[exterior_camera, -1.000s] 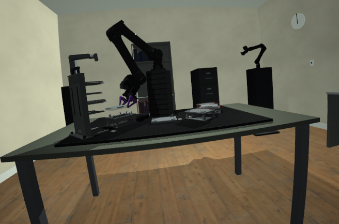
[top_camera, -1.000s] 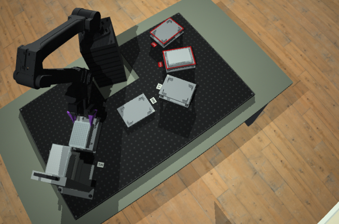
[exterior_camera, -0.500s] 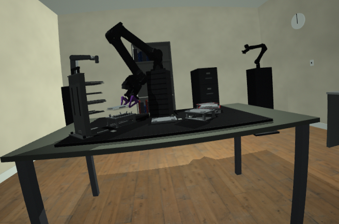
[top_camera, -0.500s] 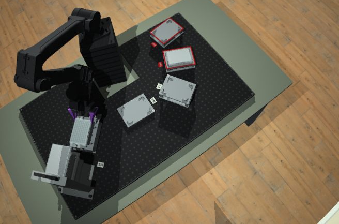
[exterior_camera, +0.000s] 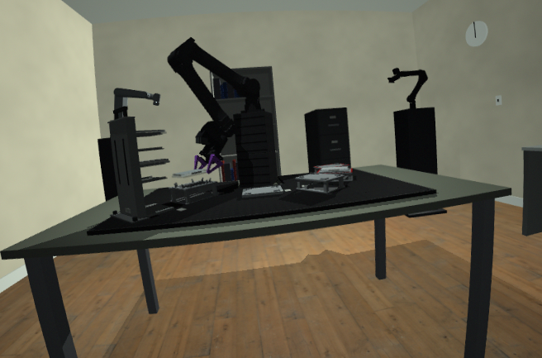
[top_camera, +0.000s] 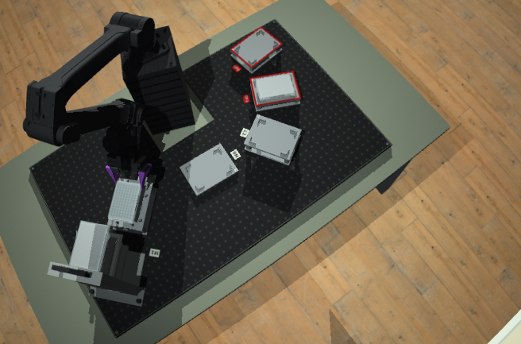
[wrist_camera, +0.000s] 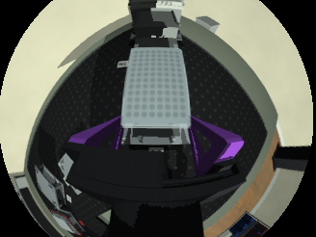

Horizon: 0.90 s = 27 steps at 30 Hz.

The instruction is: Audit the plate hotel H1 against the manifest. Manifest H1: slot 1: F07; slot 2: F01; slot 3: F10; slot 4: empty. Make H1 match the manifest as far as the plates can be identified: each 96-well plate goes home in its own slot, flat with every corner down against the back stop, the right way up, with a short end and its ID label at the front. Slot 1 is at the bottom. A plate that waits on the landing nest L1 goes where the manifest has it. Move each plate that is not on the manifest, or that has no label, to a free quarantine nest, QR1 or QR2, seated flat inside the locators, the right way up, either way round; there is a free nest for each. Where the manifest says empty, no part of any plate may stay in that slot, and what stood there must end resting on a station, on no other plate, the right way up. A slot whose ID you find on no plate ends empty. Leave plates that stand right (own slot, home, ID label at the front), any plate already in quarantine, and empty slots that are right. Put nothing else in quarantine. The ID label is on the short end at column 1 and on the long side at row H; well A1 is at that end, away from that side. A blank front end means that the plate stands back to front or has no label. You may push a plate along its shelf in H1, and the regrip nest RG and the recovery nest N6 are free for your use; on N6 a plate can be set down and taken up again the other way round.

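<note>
Held off the worktop [exterior_camera: 393, 193]: a white 96-well plate [top_camera: 124, 199], wells up, level as far as can be told, hanging just above a grey nest stand [top_camera: 145, 210] and clear of it in the exterior view. Gripped at one short end only, across the width, with the rest cantilevered out ahead. No ID label readable on any face from these views.

Pincer [top_camera: 128, 175] spread wide yet closed on that plate, one purple finger [wrist_camera: 96, 136] against each long side, wrist tilted down from the right.

Key relation: long axis in line with the pincer's reach, free short end leading, pointing left toward plate hotel H1 [exterior_camera: 125, 161]. Open shelf fronts facing right, straight at that free end, with a gap between. Height looks near the lower shelves; which slot, cannot tell. Looks like a straight carry along that axis, either into a shelf or away from it; direction not to be judged here.

Risk, as a guess: sag or a corner catching a shelf edge, given the end-only hold.

Further out: another plate [top_camera: 86, 243] seen from above in the hotel, slot uncertain. Well apart on the far right, a red-framed quarantine nest [top_camera: 256, 48].
</note>
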Available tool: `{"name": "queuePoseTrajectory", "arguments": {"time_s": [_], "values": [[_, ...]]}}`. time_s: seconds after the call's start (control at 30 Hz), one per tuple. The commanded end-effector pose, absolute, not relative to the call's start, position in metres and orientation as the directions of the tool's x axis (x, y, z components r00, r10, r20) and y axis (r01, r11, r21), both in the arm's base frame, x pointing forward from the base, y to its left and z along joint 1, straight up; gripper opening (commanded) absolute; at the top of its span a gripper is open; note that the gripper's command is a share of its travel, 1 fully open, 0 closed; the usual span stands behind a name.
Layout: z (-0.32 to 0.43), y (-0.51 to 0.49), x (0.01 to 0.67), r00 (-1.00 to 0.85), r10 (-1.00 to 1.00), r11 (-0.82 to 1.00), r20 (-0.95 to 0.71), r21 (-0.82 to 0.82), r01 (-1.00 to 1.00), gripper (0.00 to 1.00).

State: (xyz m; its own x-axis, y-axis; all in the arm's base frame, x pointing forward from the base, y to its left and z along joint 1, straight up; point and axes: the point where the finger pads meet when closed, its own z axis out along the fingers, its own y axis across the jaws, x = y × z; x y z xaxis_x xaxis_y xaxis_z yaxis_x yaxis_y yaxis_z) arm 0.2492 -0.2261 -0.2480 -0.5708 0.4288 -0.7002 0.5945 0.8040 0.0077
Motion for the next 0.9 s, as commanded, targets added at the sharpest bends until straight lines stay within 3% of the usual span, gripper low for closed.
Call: {"name": "queuePoseTrajectory", "arguments": {"time_s": [0.0, 0.87], "values": [[-0.244, -0.233, 0.253, -0.560, 0.404, 0.807, -0.723, -0.006, 0.590, 0.86], [-0.252, -0.227, 0.246, -0.566, 0.413, 0.806, -0.713, -0.003, 0.591, 0.86]]}}
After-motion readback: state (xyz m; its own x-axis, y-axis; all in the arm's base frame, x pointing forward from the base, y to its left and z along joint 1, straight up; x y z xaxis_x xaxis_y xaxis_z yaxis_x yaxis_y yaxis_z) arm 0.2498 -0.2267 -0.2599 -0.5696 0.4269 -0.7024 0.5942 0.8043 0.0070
